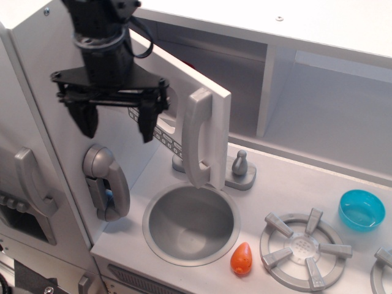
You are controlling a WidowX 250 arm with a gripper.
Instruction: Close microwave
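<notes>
**Observation.image: microwave door ajar, gripper in front of it**

Item 1, gripper (pixel 116 122): black, two-fingered, hanging fingers-down from a black arm. The fingers stand spread apart with nothing between them; it grasps nothing.

Item 2, microwave (pixel 202 92): grey-white cabinet box, upper left of the toy kitchen. Its door stands swung out toward the camera, directly behind the gripper and running off to its right in the picture. The clear window is largely hidden behind the gripper. The button strip (pixel 166 136) shows just beside the picture-right finger. The tall vertical handle (pixel 197 138) sits on the door's free edge, further right, apart from the fingers.

Handling, as a judgement: the door looks a light, stiff panel, rigid enough to push, likely swinging easily on hinges at its far left. No grasp seems needed; a flat push on the door face near the handle edge should give the best leverage. The smooth paint may let a finger slide.

Item 3, phone handset (pixel 105 184): grey, mounted below the gripper.

Item 4, sink (pixel 191 225): round, below and right.

Markings: none legible; the buttons are too small to read.
</notes>
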